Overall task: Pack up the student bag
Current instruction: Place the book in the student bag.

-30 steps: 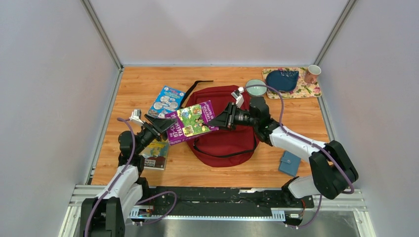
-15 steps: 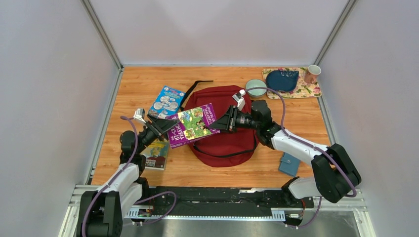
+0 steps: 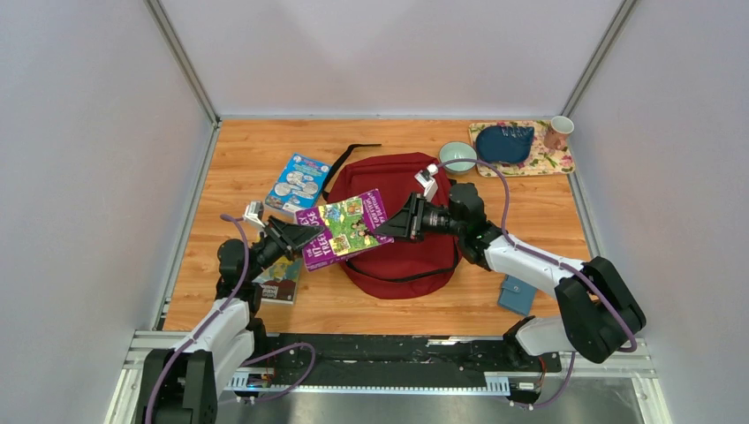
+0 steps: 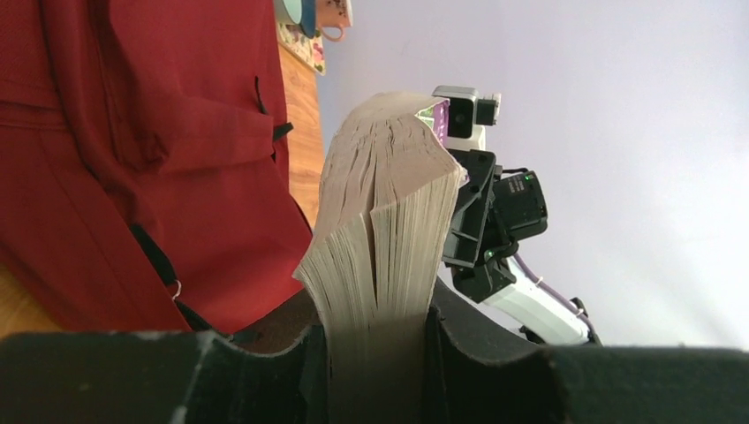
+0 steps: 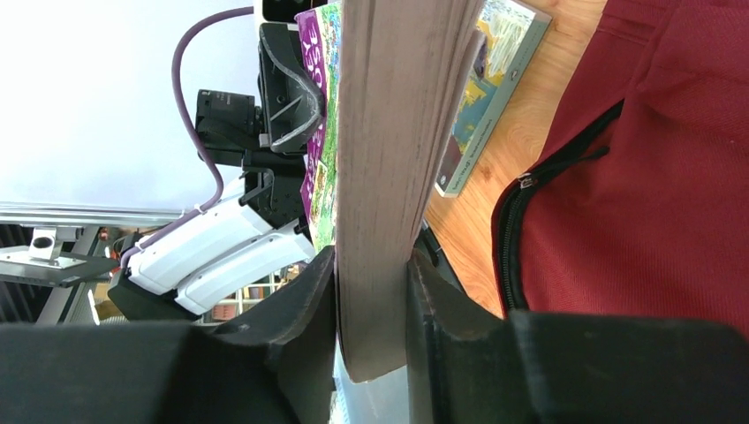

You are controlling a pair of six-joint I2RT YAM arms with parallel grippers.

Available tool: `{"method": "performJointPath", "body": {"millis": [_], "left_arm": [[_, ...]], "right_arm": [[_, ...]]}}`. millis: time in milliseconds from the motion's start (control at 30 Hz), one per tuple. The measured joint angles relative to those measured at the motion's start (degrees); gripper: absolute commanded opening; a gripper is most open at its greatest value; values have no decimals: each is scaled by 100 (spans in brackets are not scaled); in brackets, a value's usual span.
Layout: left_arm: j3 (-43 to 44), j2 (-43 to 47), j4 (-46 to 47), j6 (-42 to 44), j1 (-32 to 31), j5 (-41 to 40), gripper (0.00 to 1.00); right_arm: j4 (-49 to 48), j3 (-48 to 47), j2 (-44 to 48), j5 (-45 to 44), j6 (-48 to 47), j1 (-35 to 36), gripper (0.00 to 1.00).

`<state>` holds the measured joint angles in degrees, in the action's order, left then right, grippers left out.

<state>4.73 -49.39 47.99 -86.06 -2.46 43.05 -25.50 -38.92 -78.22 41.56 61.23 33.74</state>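
Note:
A thick purple book [image 3: 344, 228] hangs above the left part of the student bag [image 3: 408, 258], a big dark red backpack lying flat on the table. My left gripper [image 3: 296, 237] is shut on the book's left edge. The left wrist view shows the page block [image 4: 384, 238] pinched between both fingers of the left gripper [image 4: 375, 353], with the bag [image 4: 132, 132] to the left. My right gripper [image 3: 386, 225] is shut on the book's right edge. In the right wrist view the book [image 5: 389, 159] sits in the right gripper [image 5: 371, 318] beside the bag's black zipper [image 5: 512, 221].
A blue book [image 3: 298, 181] lies left of the bag, and another book [image 3: 280, 276] lies under my left arm. A black strap [image 3: 349, 157] trails behind the bag. A blue wallet [image 3: 518, 292] is front right. Back right are a green bowl [image 3: 457, 156], floral mat [image 3: 552, 164], blue pouch [image 3: 503, 141] and mug [image 3: 557, 132].
My left gripper has closed on the purple book's left edge. The book, held by both grippers, has shifted a little toward the front.

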Motion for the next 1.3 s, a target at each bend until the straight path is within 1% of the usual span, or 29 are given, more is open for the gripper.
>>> {"method": "performJointPath", "body": {"millis": [33,100,133,200,333,467,633,767,833,867,900,967,1000,1033,1067,1100,1167,1233,1267,1300], "left_arm": [[2,-2,-26,17,-9,2,9],[11,-9,-59,59,-13,28,6],[31,-26,-92,125,-15,68,6],[50,-79,-131,225,-20,175,6],[205,-363,-4,304,-20,560,6],[354,-643,621,192,-20,957,5],[400,-942,1692,-264,-39,1355,2],[415,-1346,2085,-723,-79,1478,1],[428,-1512,2157,-861,-168,1541,1],[431,-1550,2170,-892,-179,1563,1],[444,-1580,2177,-922,-254,1591,1],[483,-1615,2214,-942,-323,1624,2],[522,-1628,2253,-966,-350,1644,2],[553,-1635,2280,-968,-361,1646,2],[575,-1641,2295,-966,-374,1657,2],[581,-1644,2304,-968,-378,1659,2],[584,-1644,2317,-957,-393,1672,3],[584,-1644,2317,-938,-396,1674,3],[581,-1644,2315,-920,-396,1674,3],[581,-1641,2315,-905,-400,1676,3]], "right_arm": [[9,7,0,20,-15,0,56],[59,35,9,83,-105,0,63],[122,57,22,103,-188,0,69],[332,92,101,105,-334,0,72],[671,144,382,83,-577,20,74],[704,144,422,48,-671,20,75],[619,144,326,70,-629,15,75],[181,153,236,216,-391,13,73],[-114,160,166,319,-229,13,67],[-282,162,136,385,-129,13,62],[-439,164,111,439,-42,13,47],[-739,175,81,553,131,13,28],[-844,190,74,586,177,13,14],[-977,227,66,632,306,9,9],[-1088,254,63,656,363,7,8],[-1187,286,63,678,470,2,12],[-1340,361,61,688,564,2,15],[-1427,417,61,693,632,-2,33],[-1438,428,63,693,643,-7,39],[-1438,437,68,691,649,-7,43]]}}
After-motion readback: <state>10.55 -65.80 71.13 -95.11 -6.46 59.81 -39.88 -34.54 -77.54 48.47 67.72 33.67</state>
